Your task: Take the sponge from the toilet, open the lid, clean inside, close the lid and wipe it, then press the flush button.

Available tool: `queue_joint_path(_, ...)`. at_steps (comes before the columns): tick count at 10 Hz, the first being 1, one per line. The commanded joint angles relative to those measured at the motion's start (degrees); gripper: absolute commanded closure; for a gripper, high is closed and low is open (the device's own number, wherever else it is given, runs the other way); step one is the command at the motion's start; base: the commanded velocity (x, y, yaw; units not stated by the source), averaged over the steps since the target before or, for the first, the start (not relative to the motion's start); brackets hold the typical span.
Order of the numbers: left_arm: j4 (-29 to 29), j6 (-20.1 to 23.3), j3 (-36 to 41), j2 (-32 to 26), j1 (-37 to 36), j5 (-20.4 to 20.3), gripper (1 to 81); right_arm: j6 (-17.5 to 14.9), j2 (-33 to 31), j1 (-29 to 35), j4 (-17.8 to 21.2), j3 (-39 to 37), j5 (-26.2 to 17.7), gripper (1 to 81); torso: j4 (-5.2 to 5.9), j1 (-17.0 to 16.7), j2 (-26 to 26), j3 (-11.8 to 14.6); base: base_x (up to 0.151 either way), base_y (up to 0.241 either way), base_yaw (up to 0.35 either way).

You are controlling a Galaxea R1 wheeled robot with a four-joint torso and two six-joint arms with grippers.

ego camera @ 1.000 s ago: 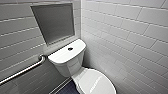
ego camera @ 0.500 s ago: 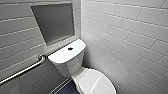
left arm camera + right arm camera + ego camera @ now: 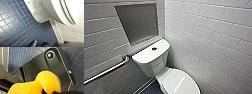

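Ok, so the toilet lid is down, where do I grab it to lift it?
Take the lid by its front rim, the end farthest from the tank. It lies flat and shut, and it likely pivots at the tank end. Its thin edge stands just proud of the bowl. Probably come from the side away from the tiled wall.

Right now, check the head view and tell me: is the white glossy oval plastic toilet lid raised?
No, the white oval plastic lid lies flat, closed down on the white ceramic toilet.

right gripper (image 3: 49,92): clamped on sponge (image 3: 41,82); aimed downward | left gripper (image 3: 42,44): low; aimed downward
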Motion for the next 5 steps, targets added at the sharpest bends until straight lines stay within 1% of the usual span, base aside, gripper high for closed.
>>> queue_joint_path(1, 0.07, -4.16, -0.32, -1.74, -5.91, 2.20, 1.0, -0.21, -1.96, 0.49, -1.15, 0.92, -4.06, 81.1, 0.00, 0.00, 0.00, 0.00, 0.000, 0.000, 0.000)
queue_joint_path(2, 0.07, -4.77, -0.23, -1.47, -6.96, 2.20, 1.0, -0.21, -1.87, 0.58, -1.15, 0.92, -4.06, 81.1, 0.00, 0.00, 0.00, -2.90, 0.000, 0.000, 0.000)
queue_joint_path(3, 0.07, -5.57, -0.14, -1.21, -7.93, 2.20, 1.0, -0.21, -1.78, 0.75, -1.15, 0.92, -3.97, 81.1, 0.00, -0.02, 0.00, -4.53, 0.000, 0.000, 0.000)
queue_joint_path(4, -0.02, -6.09, -0.32, -0.77, -8.89, 2.20, 1.0, -0.21, -1.78, 0.93, -1.23, 1.01, -3.98, 81.1, 0.00, 0.00, 0.00, -1.47, 0.000, 0.000, 0.000)
queue_joint_path(5, -0.02, -7.15, -0.32, -0.51, -9.86, 2.20, 1.0, -0.21, -1.52, 1.10, -1.32, 0.92, -3.98, 81.1, 0.00, 0.00, 0.00, -2.91, 0.000, 0.000, 0.000)
